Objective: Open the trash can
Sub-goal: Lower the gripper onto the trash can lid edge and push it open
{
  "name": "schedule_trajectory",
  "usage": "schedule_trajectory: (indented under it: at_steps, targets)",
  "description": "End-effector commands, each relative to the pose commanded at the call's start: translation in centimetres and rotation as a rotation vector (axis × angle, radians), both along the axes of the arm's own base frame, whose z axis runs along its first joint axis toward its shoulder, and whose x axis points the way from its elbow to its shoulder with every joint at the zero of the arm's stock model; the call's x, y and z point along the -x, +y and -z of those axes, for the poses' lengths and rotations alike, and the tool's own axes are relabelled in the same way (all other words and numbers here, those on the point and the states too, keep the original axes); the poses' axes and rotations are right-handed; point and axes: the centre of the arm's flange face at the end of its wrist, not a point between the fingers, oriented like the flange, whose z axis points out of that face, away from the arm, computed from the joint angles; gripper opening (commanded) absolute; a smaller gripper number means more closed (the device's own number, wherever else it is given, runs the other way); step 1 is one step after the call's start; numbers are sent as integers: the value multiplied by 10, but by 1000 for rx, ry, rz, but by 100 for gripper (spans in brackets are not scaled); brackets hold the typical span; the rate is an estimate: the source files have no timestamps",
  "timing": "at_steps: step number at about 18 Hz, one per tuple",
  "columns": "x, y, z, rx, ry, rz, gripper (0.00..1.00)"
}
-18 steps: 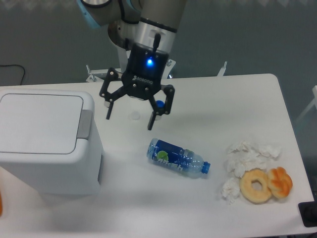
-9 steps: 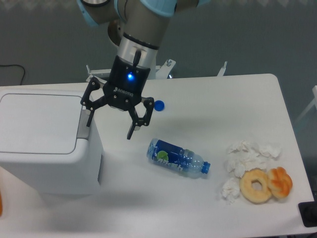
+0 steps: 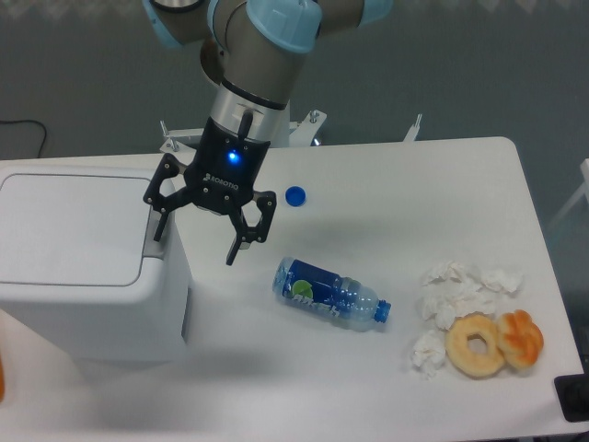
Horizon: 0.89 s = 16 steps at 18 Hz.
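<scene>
Gripper (image 3: pixel 194 245) spread wide, holding nothing, at the trash can's (image 3: pixel 87 262) right edge.
One finger (image 3: pixel 158 226) over the grey push tab (image 3: pixel 155 241); bare table (image 3: pixel 304 368) lies to its right.

Arm (image 3: pixel 267 37): grey tubular links, pale blue caps at the joints, rounded housings. Wrist section is brushed silver metal with a short black cable or connector running down its face. Gripper (image 3: pixel 195 243): matte black body, a lit blue indicator light near the top, white lettering printed beneath it, reading ROBOTIQ. Two black fingers (image 3: pixel 241 241) built from jointed bars, with small pale pins at the pivots.
</scene>
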Motion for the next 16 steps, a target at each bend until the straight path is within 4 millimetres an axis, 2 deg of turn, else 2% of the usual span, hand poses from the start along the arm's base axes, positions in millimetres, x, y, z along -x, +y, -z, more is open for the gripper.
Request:
schedule_trajectory:
  at_steps: [16]
  targets:
    - [-5,1,4,3,-5,11,100]
